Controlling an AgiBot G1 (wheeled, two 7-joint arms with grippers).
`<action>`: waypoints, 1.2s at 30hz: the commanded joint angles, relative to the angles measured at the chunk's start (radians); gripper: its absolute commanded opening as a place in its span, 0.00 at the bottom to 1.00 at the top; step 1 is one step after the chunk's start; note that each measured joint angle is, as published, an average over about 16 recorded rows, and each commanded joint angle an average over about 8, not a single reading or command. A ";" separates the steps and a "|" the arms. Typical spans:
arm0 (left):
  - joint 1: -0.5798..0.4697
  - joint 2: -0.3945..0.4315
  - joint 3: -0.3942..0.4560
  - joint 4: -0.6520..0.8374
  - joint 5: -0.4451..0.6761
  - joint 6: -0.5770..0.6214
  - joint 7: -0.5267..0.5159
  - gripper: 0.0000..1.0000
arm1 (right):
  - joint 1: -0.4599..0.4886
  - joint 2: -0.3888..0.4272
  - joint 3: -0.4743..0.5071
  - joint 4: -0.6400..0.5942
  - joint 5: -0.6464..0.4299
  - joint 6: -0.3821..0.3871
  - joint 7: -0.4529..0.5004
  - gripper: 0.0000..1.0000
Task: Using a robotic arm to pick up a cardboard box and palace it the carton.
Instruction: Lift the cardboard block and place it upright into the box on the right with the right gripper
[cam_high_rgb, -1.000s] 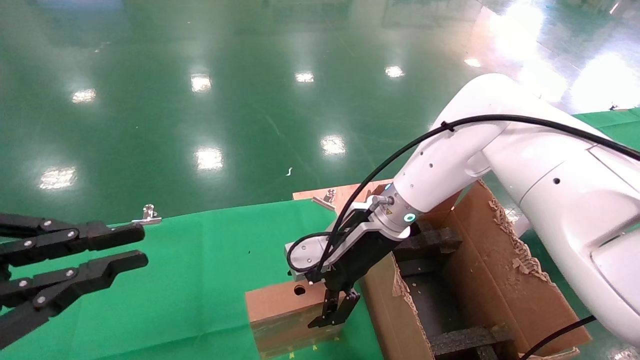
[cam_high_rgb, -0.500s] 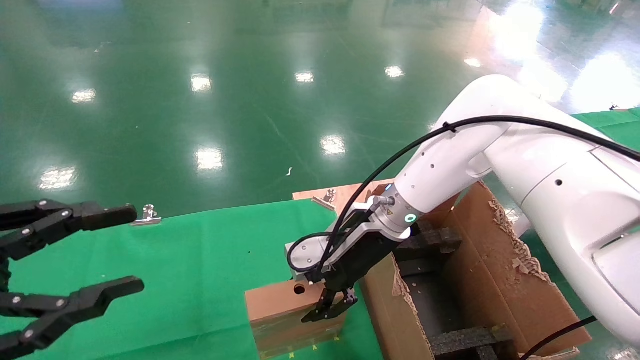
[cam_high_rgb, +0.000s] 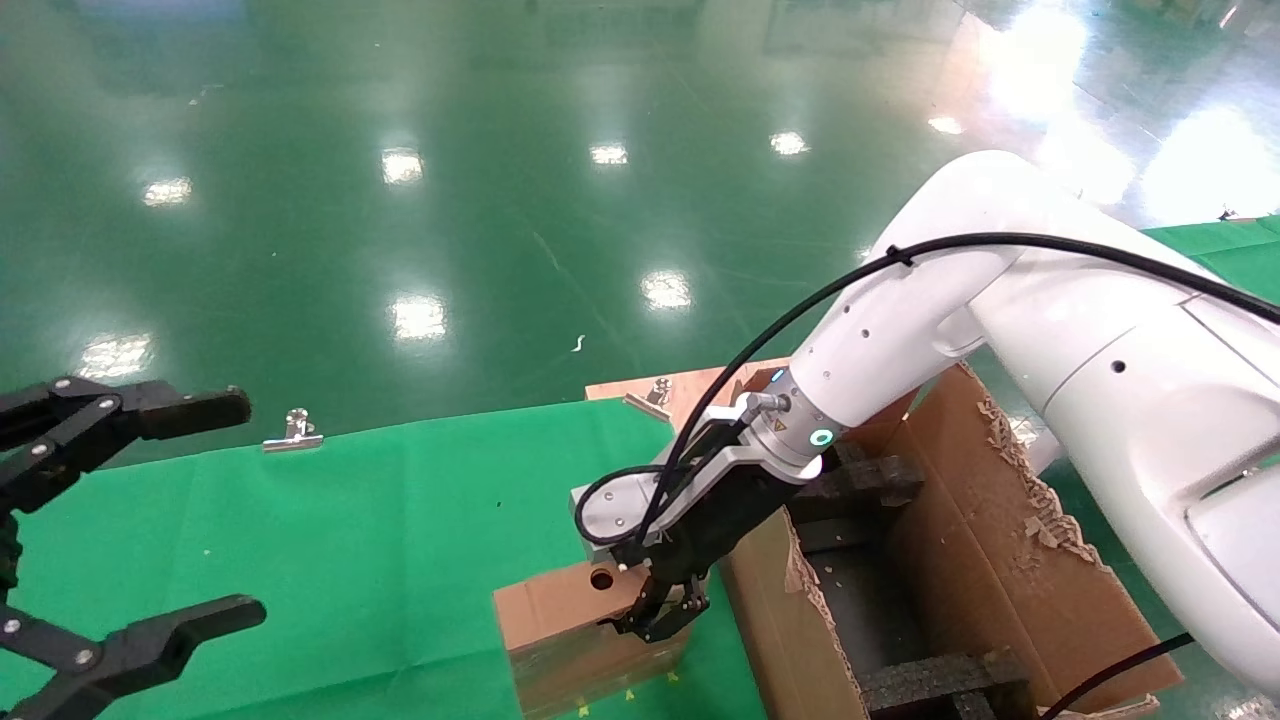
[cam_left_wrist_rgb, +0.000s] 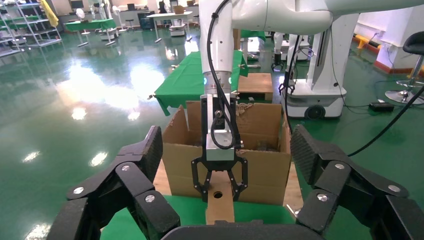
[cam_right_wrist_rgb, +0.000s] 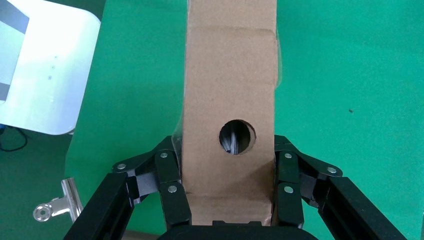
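Note:
The small cardboard box (cam_high_rgb: 560, 625) with a round hole lies on the green cloth, close against the near-left wall of the large carton (cam_high_rgb: 990, 540). My right gripper (cam_high_rgb: 655, 615), on the white arm, is shut on the box's end nearest the carton, one finger on each long side; the right wrist view shows the fingers (cam_right_wrist_rgb: 170, 175) pressed to the box (cam_right_wrist_rgb: 230, 75). My left gripper (cam_high_rgb: 235, 510) hangs wide open and empty at the far left, above the cloth. The left wrist view shows the box (cam_left_wrist_rgb: 220, 207) and carton (cam_left_wrist_rgb: 260, 170) straight ahead.
Black foam inserts (cam_high_rgb: 860, 480) sit inside the carton, which has ragged flaps. The carton stands on a wooden board (cam_high_rgb: 700, 385). A metal clip (cam_high_rgb: 292, 432) holds the green cloth (cam_high_rgb: 380, 540) at the table's far edge, another (cam_high_rgb: 655, 392) sits by the board.
My left gripper's fingers have spread wide apart. My right gripper's fingers have closed in on the box; the box has tilted a little.

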 joint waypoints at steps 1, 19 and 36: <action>0.000 0.000 0.000 0.000 0.000 0.000 0.000 1.00 | -0.003 -0.001 -0.001 0.001 -0.002 0.002 -0.001 0.00; 0.000 0.000 0.000 0.000 0.000 0.000 0.000 1.00 | 0.333 0.069 -0.056 -0.007 0.103 -0.018 0.022 0.00; 0.000 0.000 0.001 0.000 0.000 0.000 0.000 1.00 | 0.493 0.208 -0.238 -0.029 0.224 -0.014 0.022 0.00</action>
